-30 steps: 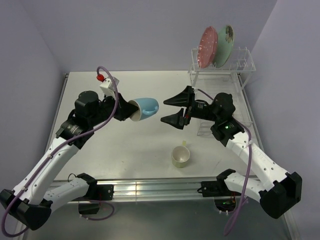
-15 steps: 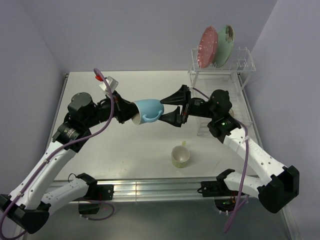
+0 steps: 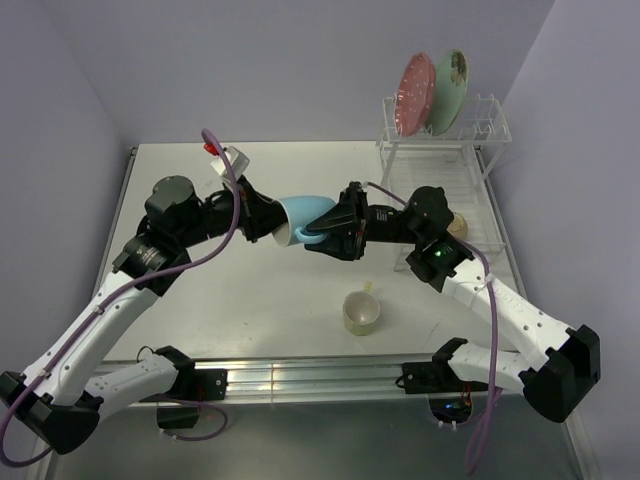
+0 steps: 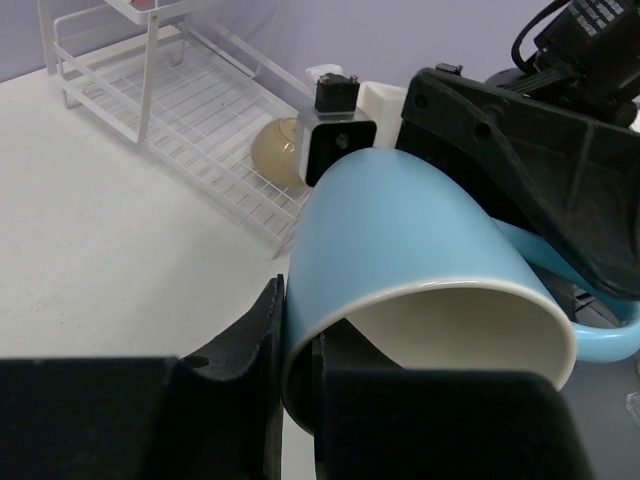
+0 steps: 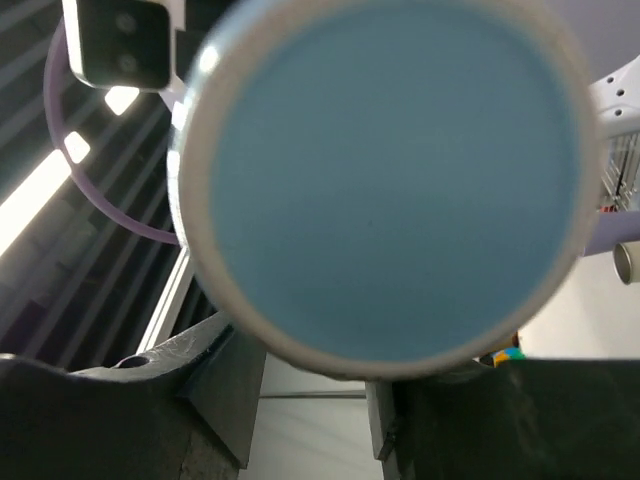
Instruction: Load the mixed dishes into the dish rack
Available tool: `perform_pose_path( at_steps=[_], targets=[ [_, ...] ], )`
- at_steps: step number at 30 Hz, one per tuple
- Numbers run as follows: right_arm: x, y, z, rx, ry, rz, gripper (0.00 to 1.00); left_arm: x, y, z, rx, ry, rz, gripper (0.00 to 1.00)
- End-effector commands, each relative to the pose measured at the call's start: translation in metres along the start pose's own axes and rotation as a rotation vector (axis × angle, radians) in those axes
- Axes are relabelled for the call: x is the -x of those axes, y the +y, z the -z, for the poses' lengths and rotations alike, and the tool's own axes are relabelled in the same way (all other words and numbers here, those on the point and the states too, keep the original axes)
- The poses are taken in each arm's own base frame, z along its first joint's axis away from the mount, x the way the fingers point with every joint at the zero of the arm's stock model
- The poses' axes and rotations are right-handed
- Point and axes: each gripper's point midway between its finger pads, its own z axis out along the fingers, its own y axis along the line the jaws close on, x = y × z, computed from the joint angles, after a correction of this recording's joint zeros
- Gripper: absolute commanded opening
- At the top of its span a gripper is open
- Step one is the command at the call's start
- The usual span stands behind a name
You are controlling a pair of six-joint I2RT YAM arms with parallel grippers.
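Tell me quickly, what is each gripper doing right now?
Left gripper: closed on the blue mug's rim.
Right gripper: jaws at the mug's handle; grip cannot be told.

Sky-blue mug (image 3: 298, 212), glossy, with a cream inside and a pale ring around its blue base. Left end effector (image 3: 268, 220) and right end effector (image 3: 315, 230) are both matte black. The arms (image 3: 100, 320) have white shells and black joints, with purple cables (image 3: 215, 245) and a small red cap (image 3: 211, 148) near the left wrist. Second mug (image 3: 361, 313) is pale yellow-green. One plate (image 3: 415, 92) is pink with white dots, and the other plate (image 3: 450, 90) is mint green with a flower pattern. The bowl (image 4: 275, 150) is cream-tan. White wire dish rack (image 3: 440, 160). Off-white worktop (image 3: 250, 300). Lavender walls (image 3: 300, 60).
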Motion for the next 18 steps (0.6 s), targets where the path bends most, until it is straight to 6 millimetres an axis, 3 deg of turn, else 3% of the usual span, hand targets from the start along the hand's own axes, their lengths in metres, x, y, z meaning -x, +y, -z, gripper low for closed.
perform_pose_path(
  at_steps=[1, 3, 5, 6, 9, 15, 18],
  targets=[
    [-0.009, 0.018, -0.001, 0.063, 0.012, -0.069, 0.46, 0.044, -0.033, 0.002, -0.107, -0.114, -0.101, 0.0],
    [-0.009, 0.015, -0.001, 0.057, 0.014, -0.048, 0.5, 0.043, -0.032, 0.001, -0.101, -0.111, -0.099, 0.0],
    [-0.011, 0.013, 0.0, 0.042, 0.018, -0.032, 0.59, 0.044, -0.031, 0.003, -0.089, -0.112, -0.104, 0.0],
    [-0.01, 0.008, 0.0, 0.028, 0.012, -0.002, 0.74, 0.043, -0.031, 0.004, -0.083, -0.106, -0.101, 0.0],
    [-0.009, -0.003, 0.002, -0.014, -0.002, 0.035, 0.99, 0.046, -0.039, 0.012, -0.105, -0.107, -0.104, 0.0],
    [-0.007, -0.023, 0.008, -0.045, 0.004, 0.039, 1.0, 0.044, -0.07, 0.031, -0.229, -0.093, -0.105, 0.0],
    [-0.011, -0.016, 0.013, -0.003, 0.021, 0.081, 1.0, 0.044, -0.081, 0.038, -0.267, -0.094, -0.096, 0.0]
  ],
)
